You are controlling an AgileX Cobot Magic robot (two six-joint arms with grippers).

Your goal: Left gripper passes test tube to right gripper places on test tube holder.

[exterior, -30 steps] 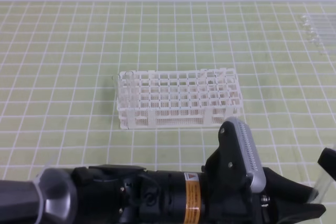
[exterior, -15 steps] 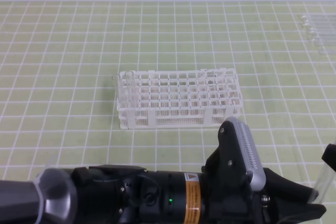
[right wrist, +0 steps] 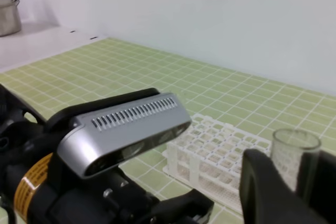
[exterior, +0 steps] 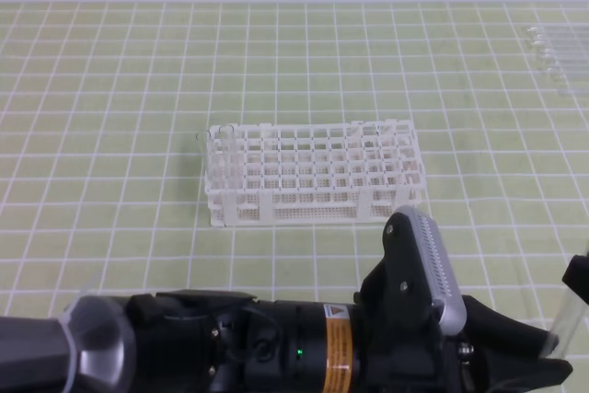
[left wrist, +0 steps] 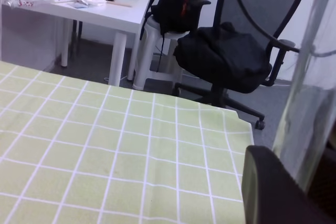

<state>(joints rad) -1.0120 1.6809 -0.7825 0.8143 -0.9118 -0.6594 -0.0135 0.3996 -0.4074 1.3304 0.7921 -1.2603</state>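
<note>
At the near right edge of the table (exterior: 110, 89), well apart from the test tube holder (exterior: 313, 177): handover step. Holding the test tube (exterior: 561, 319) upright in the left hand (exterior: 550, 353), with the right hand (right wrist: 296, 178) narrowed around it, apparently gripping. Next, probably: loosen the left, then carry the tube to a holder hole.

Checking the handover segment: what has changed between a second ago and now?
Little. The right gripper at the right edge of the high view has shifted slightly, next to the upright test tube, which the right wrist view shows between its fingers. Whether it grips yet is unclear. The left gripper, the test tube holder and the spare tubes at the far right stayed put.
</note>
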